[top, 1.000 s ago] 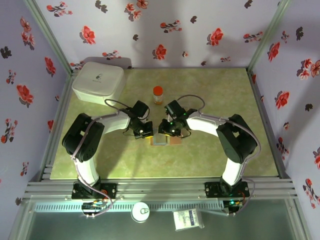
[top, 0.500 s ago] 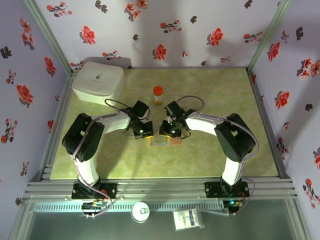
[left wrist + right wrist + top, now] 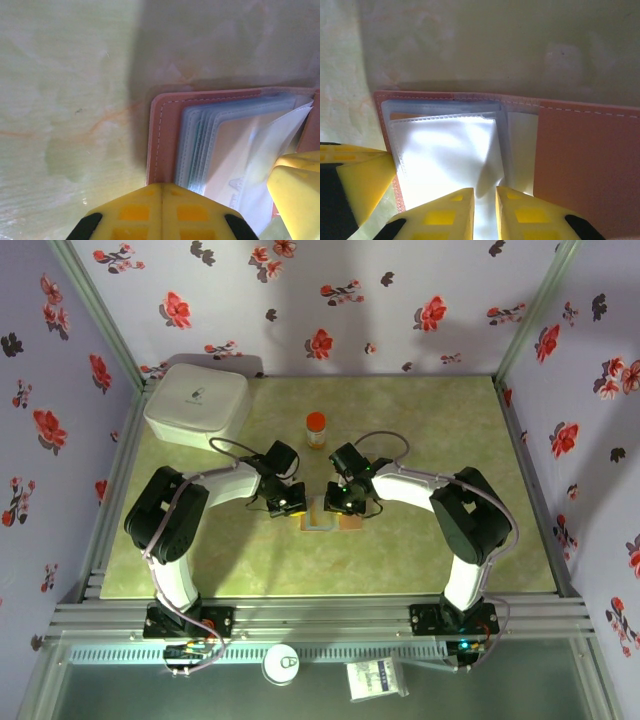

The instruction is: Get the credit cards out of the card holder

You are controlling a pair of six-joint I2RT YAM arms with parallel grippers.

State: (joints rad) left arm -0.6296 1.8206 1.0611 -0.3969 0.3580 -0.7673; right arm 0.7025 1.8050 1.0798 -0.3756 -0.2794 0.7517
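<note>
Card holder [image 3: 322, 517] lies open on the table [image 3: 420, 440] between your arms, its cards [image 3: 415, 116] tucked in limp, slippery clear sleeves [image 3: 445, 150]. Your left gripper [image 3: 162, 200], jaws shut and empty, rests at its left edge. Your right gripper [image 3: 485, 200], nearly closed, is closing over the sleeves. Grip a stiff card edge, not the film.

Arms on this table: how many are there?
2. The left arm reaches in from the left side and the right arm from the right. Both meet over the open card holder in the middle. None seems hidden.
</note>
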